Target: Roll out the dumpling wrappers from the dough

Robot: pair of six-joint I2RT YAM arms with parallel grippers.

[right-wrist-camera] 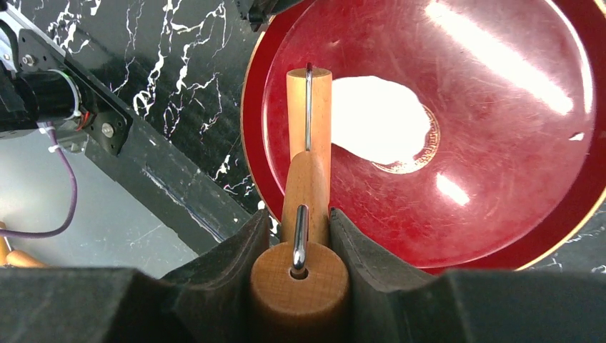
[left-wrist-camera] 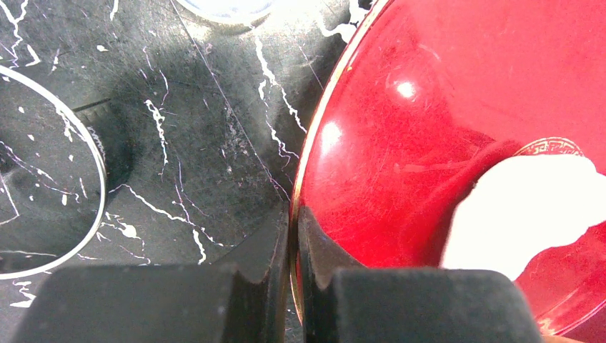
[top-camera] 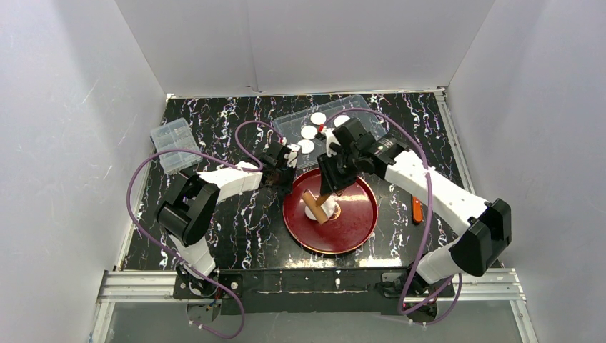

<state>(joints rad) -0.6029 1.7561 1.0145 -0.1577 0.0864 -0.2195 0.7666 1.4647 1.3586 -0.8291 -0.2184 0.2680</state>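
The black marbled surface (top-camera: 229, 221) carries a red plate (top-camera: 357, 229) in front of me, a clear tray (top-camera: 282, 126) behind it and a clear box (top-camera: 174, 145) off to the left. My right end effector (right-wrist-camera: 300, 229) is clamped round a wooden rolling pin (right-wrist-camera: 309, 128), whose far end lies against the dough (right-wrist-camera: 379, 118), a flattened white patch near the plate's middle. My left end effector (left-wrist-camera: 293, 236) is clenched on the plate's left rim. The dumpling wrappers (top-camera: 309, 132) lie in the tray.
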